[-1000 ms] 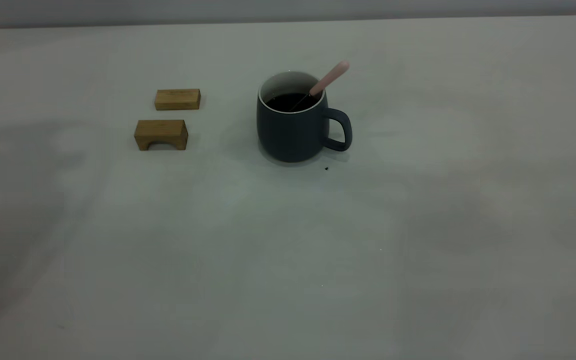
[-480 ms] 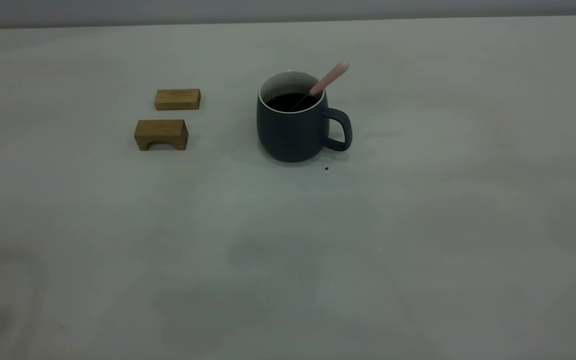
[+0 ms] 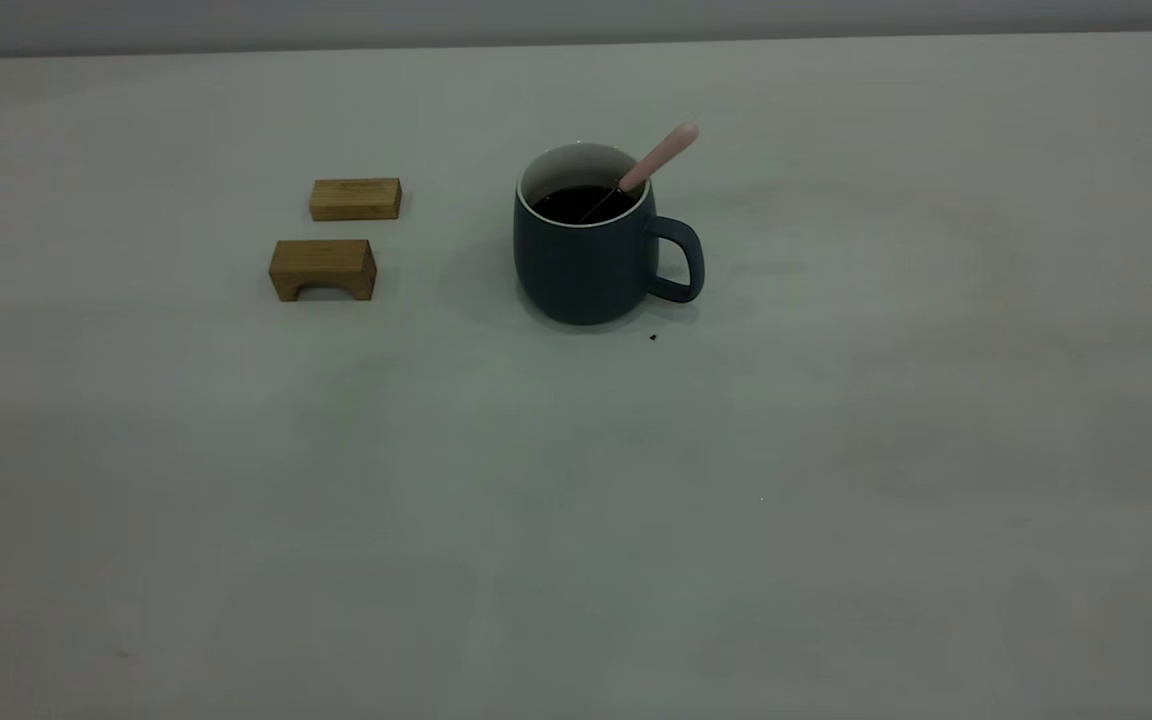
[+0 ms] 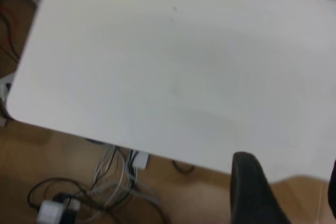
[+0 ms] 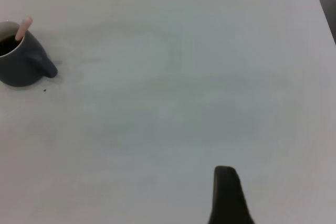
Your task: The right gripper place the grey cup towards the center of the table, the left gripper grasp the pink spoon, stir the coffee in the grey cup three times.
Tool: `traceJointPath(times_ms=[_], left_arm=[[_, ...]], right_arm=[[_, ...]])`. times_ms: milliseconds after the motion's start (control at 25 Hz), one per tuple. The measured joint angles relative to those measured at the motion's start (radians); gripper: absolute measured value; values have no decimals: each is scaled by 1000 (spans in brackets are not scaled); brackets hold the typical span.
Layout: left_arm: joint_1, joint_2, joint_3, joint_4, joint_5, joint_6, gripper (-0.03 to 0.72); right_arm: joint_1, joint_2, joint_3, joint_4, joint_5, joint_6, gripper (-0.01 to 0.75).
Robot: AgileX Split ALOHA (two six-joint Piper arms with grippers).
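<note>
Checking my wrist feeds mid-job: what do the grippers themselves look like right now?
Only slivers show. In the left wrist view, the left gripper shows a black, rounded finger and a dark edge. In the right wrist view, the right gripper's one black, blunt-tipped finger shows. No markings or arm cables visible; neither appears in the exterior view.

The exterior camera looked down across the table (image 3: 836,450), while both wrist cameras overlooked it from high above.

Dark blue-grey cup (image 3: 586,265), white inside, holds black coffee (image 3: 584,204); pale pink spoon (image 3: 660,157); two tan wooden blocks (image 3: 323,268).
</note>
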Motion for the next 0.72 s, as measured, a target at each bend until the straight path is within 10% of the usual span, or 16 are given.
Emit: traceJointPath(times_ms=[720], left_arm=[[28, -254, 61, -23, 8, 30, 420]], right_arm=[[0, 0, 0, 0, 0, 0, 543]])
